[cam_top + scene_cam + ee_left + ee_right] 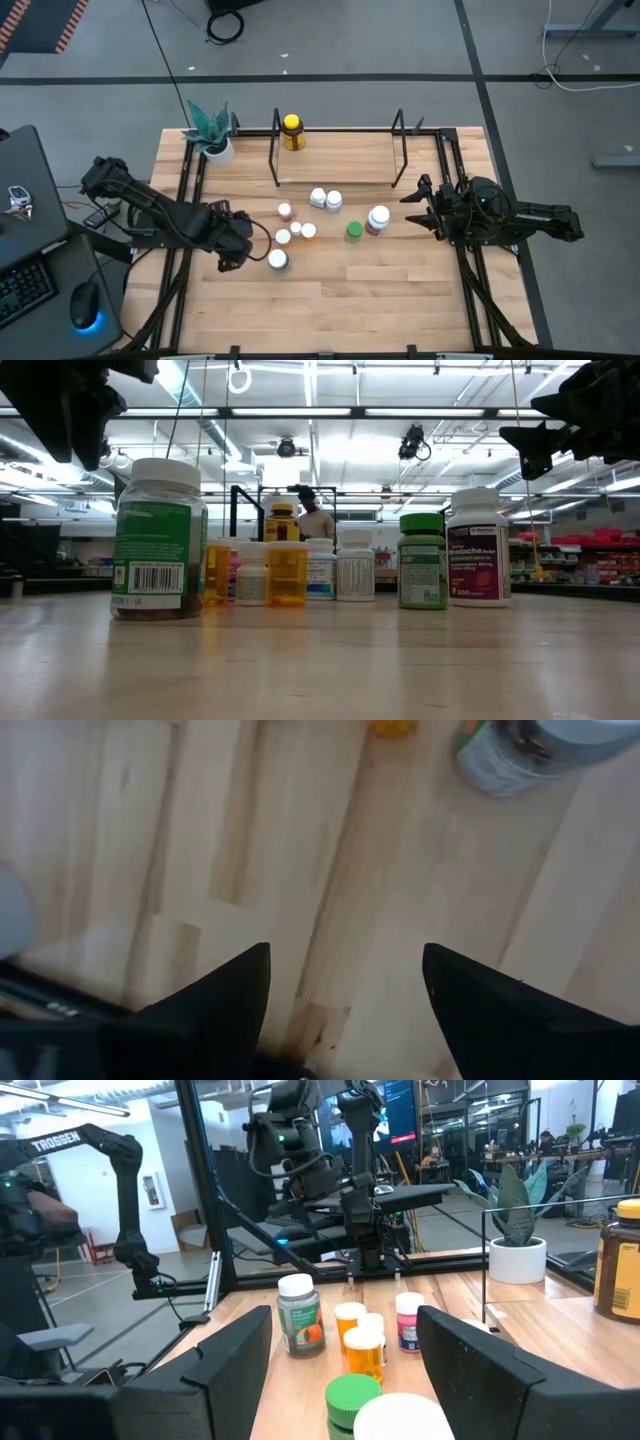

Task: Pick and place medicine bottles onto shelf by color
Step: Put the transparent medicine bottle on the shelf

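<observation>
The shelf (340,158) stands at the far middle of the table, and a yellow-capped amber bottle (291,131) stands on its left end. Several medicine bottles stand upright in a cluster on the table: small white and orange ones (309,231), a green one (354,230), a large white-capped one (378,218) and a green-labelled one (278,260). My left gripper (345,955) is open, points down at bare table and hangs left of the green-labelled bottle (510,755). My right gripper (345,1320) is open, level, right of the large white-capped bottle (400,1418).
A white pot with a green plant (215,140) stands at the table's far left corner. Black rails run along the table's left and right sides (185,190). Bare wood (400,290) lies near the front edge. A desk with a keyboard and a mouse (85,300) is left of the table.
</observation>
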Robot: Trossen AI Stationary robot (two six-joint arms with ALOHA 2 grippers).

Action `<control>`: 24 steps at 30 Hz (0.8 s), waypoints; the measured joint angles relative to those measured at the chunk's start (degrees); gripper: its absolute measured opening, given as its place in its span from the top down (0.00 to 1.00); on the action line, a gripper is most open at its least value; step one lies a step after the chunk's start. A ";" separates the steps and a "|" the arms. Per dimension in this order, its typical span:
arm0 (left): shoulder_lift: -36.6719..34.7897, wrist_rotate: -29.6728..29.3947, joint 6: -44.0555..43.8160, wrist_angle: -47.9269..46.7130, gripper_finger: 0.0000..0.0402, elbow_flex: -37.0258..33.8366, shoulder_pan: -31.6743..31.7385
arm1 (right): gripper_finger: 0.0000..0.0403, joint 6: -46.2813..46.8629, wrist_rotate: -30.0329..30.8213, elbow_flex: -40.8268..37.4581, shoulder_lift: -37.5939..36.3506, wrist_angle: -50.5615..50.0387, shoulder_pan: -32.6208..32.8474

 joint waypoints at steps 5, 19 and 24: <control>0.00 0.98 0.47 3.84 0.24 -1.00 0.00 | 0.36 -0.01 0.00 -0.01 0.00 -0.02 0.00; 1.42 5.25 5.35 16.82 0.14 -0.98 2.51 | 0.36 -0.01 0.00 0.00 0.02 0.00 0.00; 3.74 6.17 9.12 21.22 0.14 -0.98 3.60 | 0.36 0.00 0.00 -0.01 0.00 -0.01 0.00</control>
